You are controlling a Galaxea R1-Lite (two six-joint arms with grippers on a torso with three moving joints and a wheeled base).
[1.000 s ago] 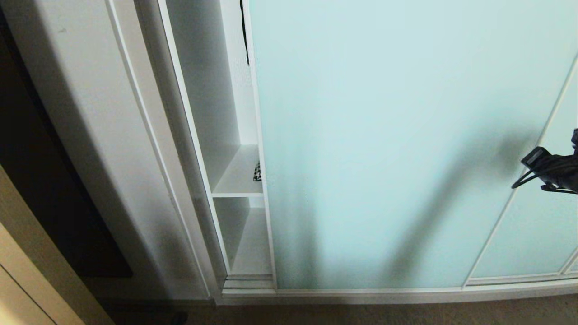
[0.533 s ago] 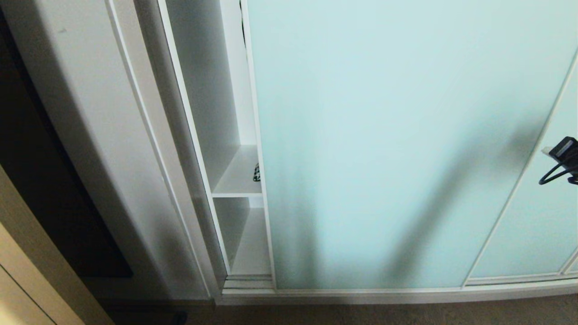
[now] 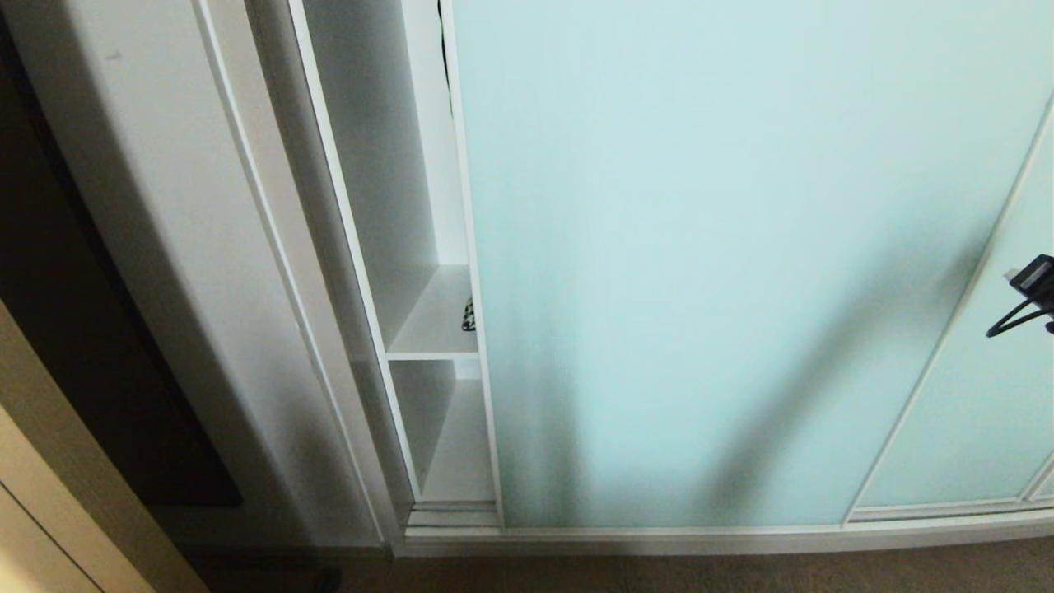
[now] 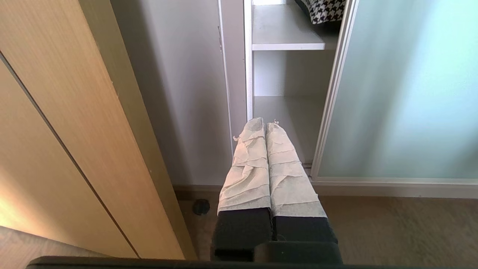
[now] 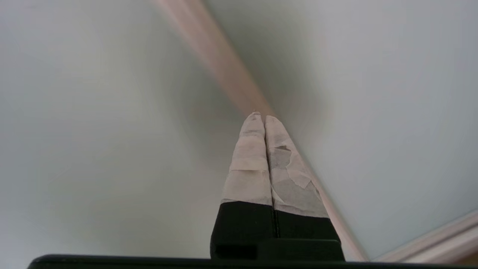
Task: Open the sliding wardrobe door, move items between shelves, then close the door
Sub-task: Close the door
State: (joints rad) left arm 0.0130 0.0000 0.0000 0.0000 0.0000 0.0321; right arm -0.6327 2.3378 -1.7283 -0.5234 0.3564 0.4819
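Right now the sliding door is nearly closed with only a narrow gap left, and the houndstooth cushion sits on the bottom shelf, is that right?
Not quite: the cushion sits on the upper shelf, as the left wrist view shows. The sliding door is indeed nearly closed.

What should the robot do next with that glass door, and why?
Probably press the shut right gripper against the door's right frame edge, which its tips already point at, and slide the door further right. Only a narrow gap is open on the left, showing the shelf and just a sliver of the cushion, too little to reach through. The left gripper hangs shut, low before the gap.
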